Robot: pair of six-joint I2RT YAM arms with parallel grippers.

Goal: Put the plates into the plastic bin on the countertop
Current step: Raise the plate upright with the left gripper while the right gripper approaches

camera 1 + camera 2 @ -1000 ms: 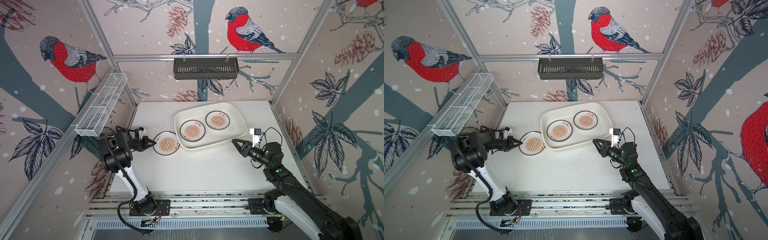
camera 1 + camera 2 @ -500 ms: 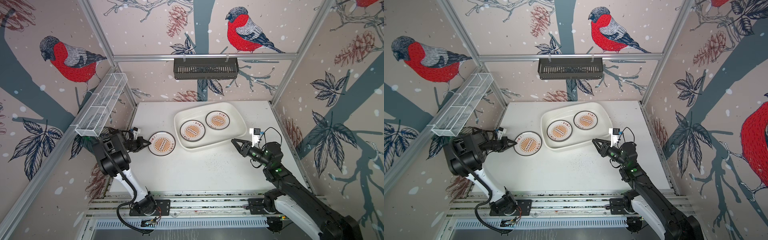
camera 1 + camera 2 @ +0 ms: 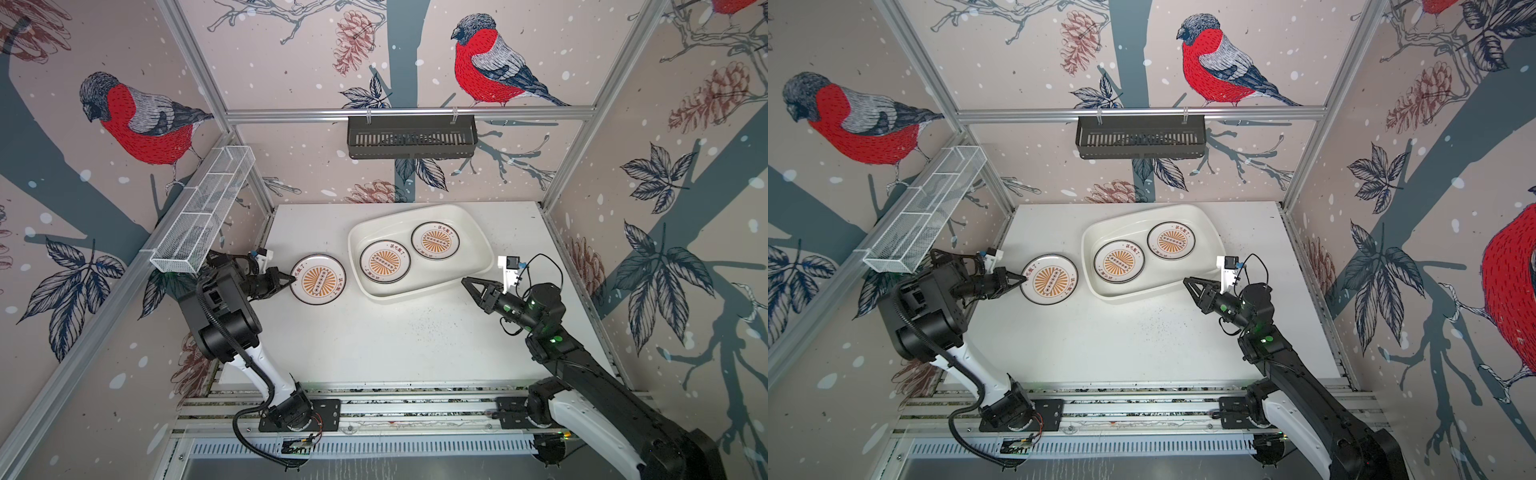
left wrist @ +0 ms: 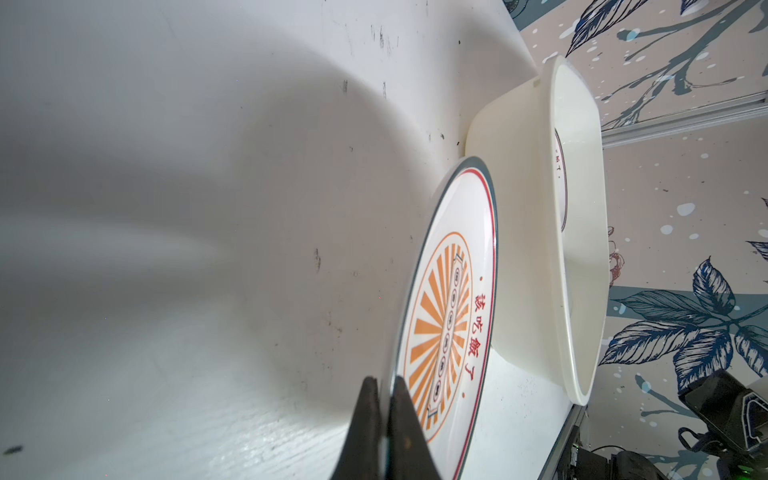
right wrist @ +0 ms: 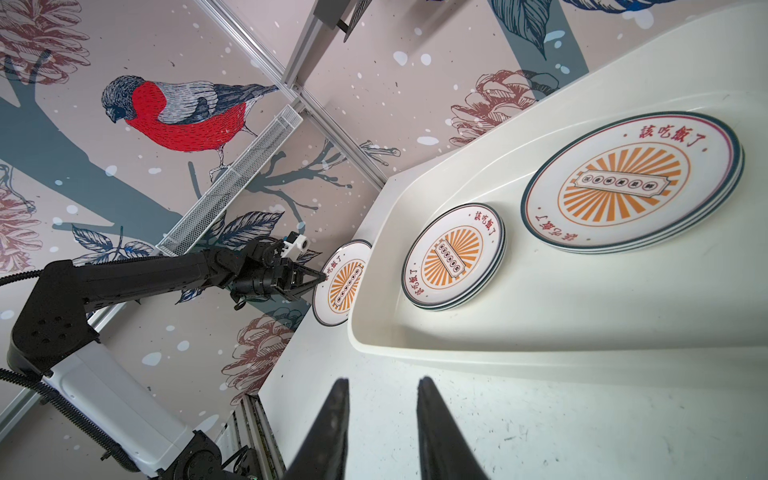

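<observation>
A white plate with an orange sunburst (image 3: 318, 279) (image 3: 1049, 280) (image 4: 449, 311) (image 5: 340, 282) lies about level, just left of the plastic bin (image 3: 432, 284) (image 3: 1158, 289) (image 4: 540, 249) (image 5: 540, 324). My left gripper (image 3: 291, 277) (image 3: 1022, 277) (image 4: 384, 379) is shut on its left rim. I cannot tell whether the plate touches the countertop (image 3: 374, 340). Two more sunburst plates (image 3: 385, 262) (image 3: 435, 240) lie inside the bin; in the right wrist view each looks like a small stack. My right gripper (image 3: 471, 284) (image 3: 1192, 284) (image 5: 383, 380) is open and holds nothing, over the countertop by the bin's near right corner.
A black slotted basket (image 3: 411, 137) hangs on the back rail. A white wire mesh basket (image 3: 203, 216) juts from the left wall just above the left arm. Metal rails (image 3: 374, 407) run along the countertop's front edge. Patterned walls close in three sides.
My left gripper has drawn back to the left with the plate in it, widening the gap between plate and bin. The right arm has not moved.
</observation>
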